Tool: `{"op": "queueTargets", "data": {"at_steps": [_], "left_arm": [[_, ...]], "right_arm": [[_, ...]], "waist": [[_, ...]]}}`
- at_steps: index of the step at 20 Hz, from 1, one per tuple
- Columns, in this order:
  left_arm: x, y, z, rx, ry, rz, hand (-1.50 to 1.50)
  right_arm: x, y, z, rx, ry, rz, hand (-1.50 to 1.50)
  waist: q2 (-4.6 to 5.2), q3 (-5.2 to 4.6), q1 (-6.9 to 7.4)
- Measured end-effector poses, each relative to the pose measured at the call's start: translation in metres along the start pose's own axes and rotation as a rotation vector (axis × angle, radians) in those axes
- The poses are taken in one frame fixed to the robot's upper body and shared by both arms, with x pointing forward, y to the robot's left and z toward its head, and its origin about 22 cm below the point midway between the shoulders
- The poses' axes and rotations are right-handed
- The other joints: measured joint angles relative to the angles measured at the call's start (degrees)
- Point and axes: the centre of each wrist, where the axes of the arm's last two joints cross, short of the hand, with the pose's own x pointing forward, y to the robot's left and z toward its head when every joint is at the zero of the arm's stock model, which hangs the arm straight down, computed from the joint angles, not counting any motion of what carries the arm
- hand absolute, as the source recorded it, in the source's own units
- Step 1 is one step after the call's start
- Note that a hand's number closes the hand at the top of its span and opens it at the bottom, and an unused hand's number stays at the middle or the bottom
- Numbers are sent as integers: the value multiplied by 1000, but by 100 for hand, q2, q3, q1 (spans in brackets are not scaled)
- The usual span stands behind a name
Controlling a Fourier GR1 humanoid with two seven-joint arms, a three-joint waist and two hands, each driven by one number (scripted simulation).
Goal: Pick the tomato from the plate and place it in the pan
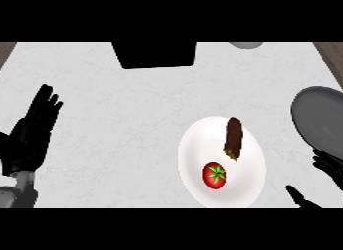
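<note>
Tomato [215, 175] sits on the white plate [192, 156], in the plate's lower half as the head view shows it, its green stem star facing up. On the same plate, above and slightly right of the tomato, lies a long dark brown piece of food [233, 138], stretching from the plate's upper part down toward the middle; its lower end is near the tomato but a strip of bare plate separates them. The plate rests on the pale grey counter [116, 122], right of centre.

The grey pan [325, 122] lies at the right edge of the view, partly cut off by the frame, just beside the plate's upper right rim with a narrow band of counter between them. Nothing is visible inside it.

The right hand [337, 175] comes in at the lower right corner, below the pan and right of the plate. Its fingers are spread apart and hold nothing; the thumb juts out separately toward the plate's lower right rim without touching it.

The left hand [37, 122] shows at the left side, well apart from the plate, open with fingers straight and pointing up, resting.

A black block [157, 53] stands at the counter's far edge, and a pale round object [245, 44] shows partly at the top, right of it.
</note>
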Motion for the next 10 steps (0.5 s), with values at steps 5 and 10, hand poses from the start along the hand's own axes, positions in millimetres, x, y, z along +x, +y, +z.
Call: {"op": "queueTargets", "data": {"at_steps": [5,10], "left_arm": [[4,-6,-5,-37,-2,-2,0],[6,-16,-6,-71,-7,4,0]], "right_arm": [[29,-23,18,54,-27,146,-150],[61,-25,3,162,5,280,-150]], "waist": [[28,3,166],[57,1,338]]}}
